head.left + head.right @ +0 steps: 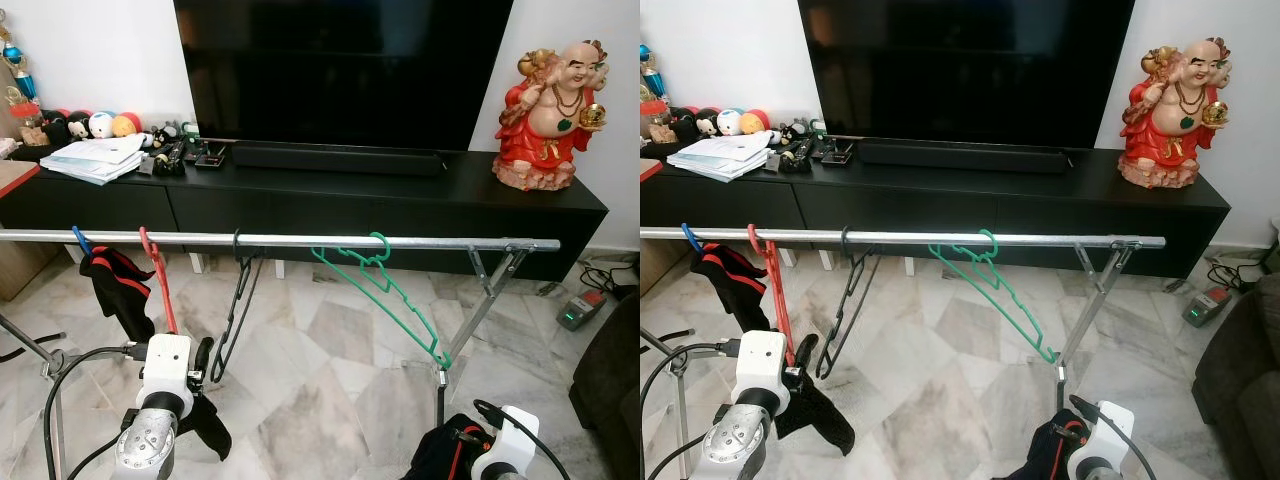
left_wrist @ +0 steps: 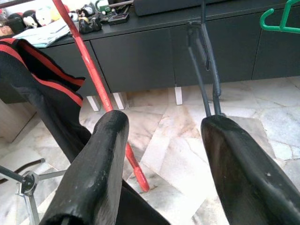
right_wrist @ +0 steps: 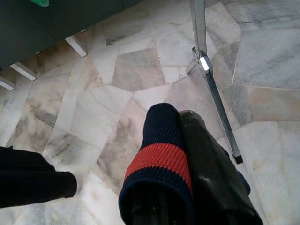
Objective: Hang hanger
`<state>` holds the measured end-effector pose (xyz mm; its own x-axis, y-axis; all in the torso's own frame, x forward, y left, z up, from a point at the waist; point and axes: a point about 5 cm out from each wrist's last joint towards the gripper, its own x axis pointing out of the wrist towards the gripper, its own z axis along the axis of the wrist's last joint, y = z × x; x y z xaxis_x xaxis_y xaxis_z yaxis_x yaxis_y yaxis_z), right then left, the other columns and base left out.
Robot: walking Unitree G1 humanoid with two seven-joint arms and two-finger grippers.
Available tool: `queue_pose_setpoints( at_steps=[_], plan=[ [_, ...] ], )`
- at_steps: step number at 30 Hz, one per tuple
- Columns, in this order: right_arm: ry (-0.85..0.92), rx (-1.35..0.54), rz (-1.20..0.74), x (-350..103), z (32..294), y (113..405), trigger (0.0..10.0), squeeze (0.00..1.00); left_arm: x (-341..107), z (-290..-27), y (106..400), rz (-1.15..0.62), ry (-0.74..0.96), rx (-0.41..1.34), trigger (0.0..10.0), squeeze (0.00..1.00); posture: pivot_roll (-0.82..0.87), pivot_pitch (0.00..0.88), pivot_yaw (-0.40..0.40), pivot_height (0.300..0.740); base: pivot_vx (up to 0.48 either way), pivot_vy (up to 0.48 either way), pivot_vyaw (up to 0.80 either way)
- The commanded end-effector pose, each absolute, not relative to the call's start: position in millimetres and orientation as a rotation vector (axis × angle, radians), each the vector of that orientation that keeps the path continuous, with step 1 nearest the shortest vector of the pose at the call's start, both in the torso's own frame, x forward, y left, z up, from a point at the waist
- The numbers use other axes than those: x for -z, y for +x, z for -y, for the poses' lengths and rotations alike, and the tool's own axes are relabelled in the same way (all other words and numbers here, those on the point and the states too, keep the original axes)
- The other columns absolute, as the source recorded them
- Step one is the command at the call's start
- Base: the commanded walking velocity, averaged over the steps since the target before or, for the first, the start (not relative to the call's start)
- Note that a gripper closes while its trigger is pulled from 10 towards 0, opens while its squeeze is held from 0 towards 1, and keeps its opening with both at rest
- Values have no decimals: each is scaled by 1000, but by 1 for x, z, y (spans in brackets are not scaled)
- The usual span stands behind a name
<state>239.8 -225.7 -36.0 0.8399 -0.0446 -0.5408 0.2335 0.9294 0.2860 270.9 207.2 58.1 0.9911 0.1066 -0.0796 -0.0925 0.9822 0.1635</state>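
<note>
Home living room: big dark TV (image 1: pixel 345 65) above a long black low cabinet (image 1: pixel 330 205), marble-tile floor (image 1: pixel 330 350). On the cabinet sit a red laughing Buddha statue (image 1: pixel 550 105), small plush toys (image 1: pixel 95 124) and a stack of papers (image 1: pixel 95 158). A metal clothes rail (image 1: pixel 280 240) with hangers stands in front, dark sofa edge (image 1: pixel 610 390) at right.

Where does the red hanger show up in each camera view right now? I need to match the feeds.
Left eye view: red hanger hangs from the rail at far left, above the left hand.
Right eye view: same spot, far left.
Left wrist view: a red bar slanting down behind one finger.
Right wrist view: not in it.
Shared landmark: the black hanger, just right of it.
</note>
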Motion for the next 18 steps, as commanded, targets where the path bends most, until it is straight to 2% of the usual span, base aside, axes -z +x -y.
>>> queue_pose_setpoints(
  at_steps=[1,14,15,18],
  plan=[
    [355,162,-551,34,228,242,10000,0,-64,-207,274,-69,156,-94,10000,0,56,0,8,740,0,0,0],
    [352,168,-566,36,228,240,10000,0,-65,-207,274,-65,156,-92,10000,0,59,0,7,740,0,0,0],
    [352,172,-538,33,230,243,10000,0,-69,-208,276,-51,152,-83,10000,0,63,0,30,740,405,0,0],
    [351,190,-461,23,238,250,10000,0,-75,-208,279,-31,146,-70,10000,0,66,0,28,740,412,0,0]
  ],
)
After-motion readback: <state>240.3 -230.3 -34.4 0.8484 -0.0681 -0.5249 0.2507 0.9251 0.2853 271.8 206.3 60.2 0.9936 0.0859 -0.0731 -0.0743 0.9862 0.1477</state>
